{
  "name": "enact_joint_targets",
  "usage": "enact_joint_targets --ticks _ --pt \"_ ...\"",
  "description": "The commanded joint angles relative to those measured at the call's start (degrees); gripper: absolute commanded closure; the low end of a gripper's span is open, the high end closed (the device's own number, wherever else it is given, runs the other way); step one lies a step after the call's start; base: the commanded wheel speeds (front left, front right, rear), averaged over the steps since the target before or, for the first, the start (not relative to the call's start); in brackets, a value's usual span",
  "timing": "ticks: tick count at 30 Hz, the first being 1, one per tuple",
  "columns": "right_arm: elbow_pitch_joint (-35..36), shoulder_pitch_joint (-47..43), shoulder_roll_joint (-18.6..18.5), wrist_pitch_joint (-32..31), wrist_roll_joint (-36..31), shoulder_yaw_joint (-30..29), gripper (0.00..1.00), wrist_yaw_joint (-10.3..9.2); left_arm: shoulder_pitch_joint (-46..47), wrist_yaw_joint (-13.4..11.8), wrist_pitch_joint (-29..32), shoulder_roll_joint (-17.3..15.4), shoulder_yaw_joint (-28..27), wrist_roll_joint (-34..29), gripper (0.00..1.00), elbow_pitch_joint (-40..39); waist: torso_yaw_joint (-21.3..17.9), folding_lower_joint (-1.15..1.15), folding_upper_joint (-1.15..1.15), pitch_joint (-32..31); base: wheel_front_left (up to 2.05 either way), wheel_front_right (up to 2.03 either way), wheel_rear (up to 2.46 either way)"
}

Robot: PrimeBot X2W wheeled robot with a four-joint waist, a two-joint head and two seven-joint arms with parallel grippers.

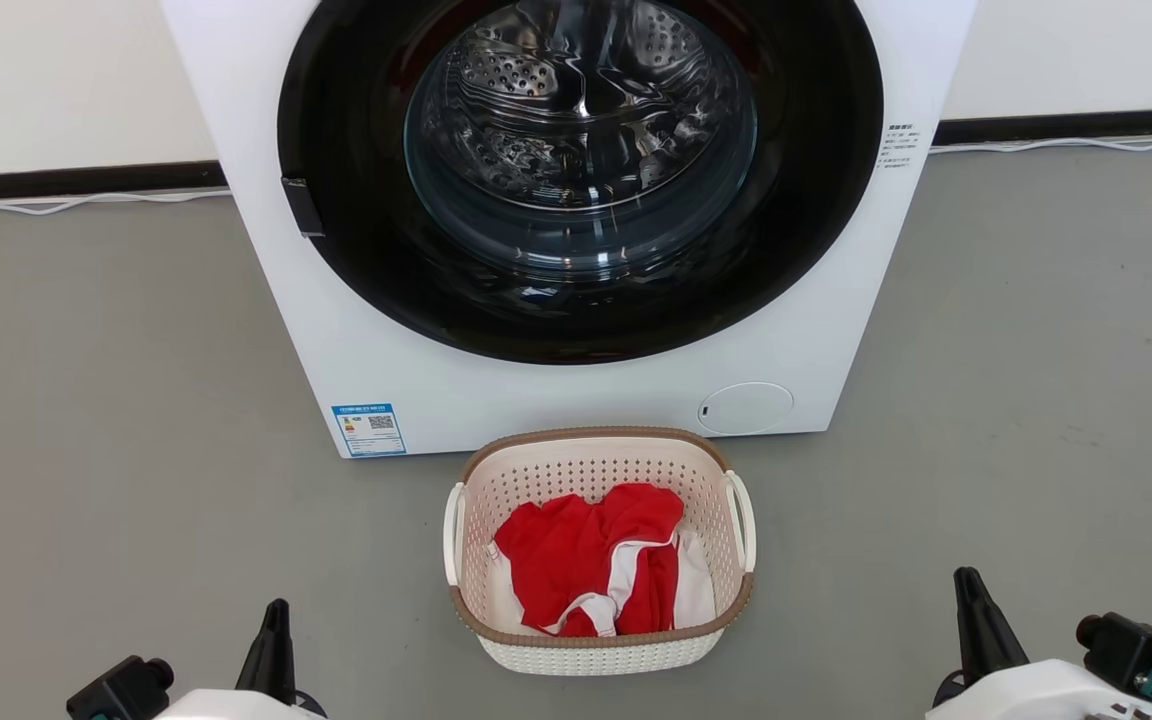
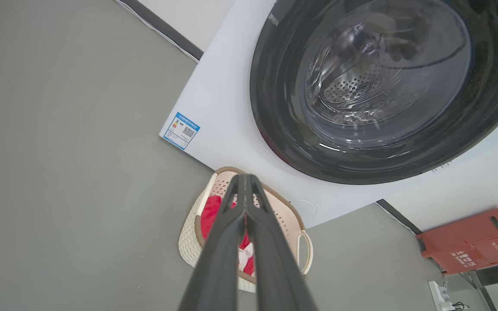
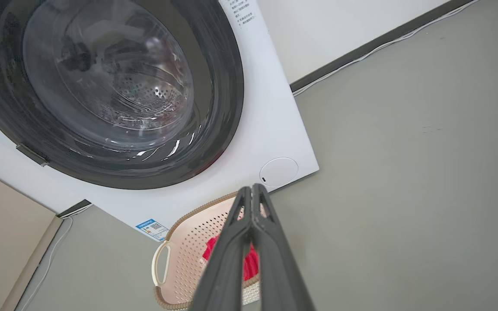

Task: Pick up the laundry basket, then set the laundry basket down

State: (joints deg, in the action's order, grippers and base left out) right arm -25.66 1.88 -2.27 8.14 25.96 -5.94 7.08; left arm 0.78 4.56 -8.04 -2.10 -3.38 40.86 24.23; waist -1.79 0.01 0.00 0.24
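Observation:
The laundry basket [image 1: 598, 655], cream-white and perforated with a brown rim band and two white side handles, stands on the grey floor just in front of the washing machine. It holds a red and white garment [image 1: 591, 560]. My left gripper [image 1: 277, 610] is at the lower left, shut and empty, well to the left of the basket. My right gripper [image 1: 966, 578] is at the lower right, also shut and empty, to the basket's right. In the left wrist view the shut left gripper [image 2: 244, 178] overlaps the basket [image 2: 188, 242]. The right wrist view has the right gripper [image 3: 252, 188] crossing the basket [image 3: 184, 255].
A large white washing machine [image 1: 456, 390] with a round dark glass door [image 1: 576, 170] stands close behind the basket. Grey floor [image 1: 116, 480] spreads to both sides. A cable [image 1: 1066, 145] runs along the wall's dark skirting. A red box [image 2: 474, 239] stands beside the machine.

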Motion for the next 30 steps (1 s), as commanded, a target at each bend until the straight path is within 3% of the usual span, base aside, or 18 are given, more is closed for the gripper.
enact_joint_targets --ticks 1,30 --pt "1.9 2.1 -0.4 -0.3 1.6 0.1 1.00 0.15 2.7 0.5 0.2 -0.6 -0.7 1.5 1.00 -1.8 0.0 -0.01 0.00 0.0 0.00 0.00 0.00" --pt "5.2 2.9 -0.5 -5.2 23.6 -0.2 1.00 0.24 3.6 1.3 5.1 -0.7 -1.6 18.5 1.00 -4.6 0.6 -0.01 0.00 0.0 0.00 0.00 0.00"
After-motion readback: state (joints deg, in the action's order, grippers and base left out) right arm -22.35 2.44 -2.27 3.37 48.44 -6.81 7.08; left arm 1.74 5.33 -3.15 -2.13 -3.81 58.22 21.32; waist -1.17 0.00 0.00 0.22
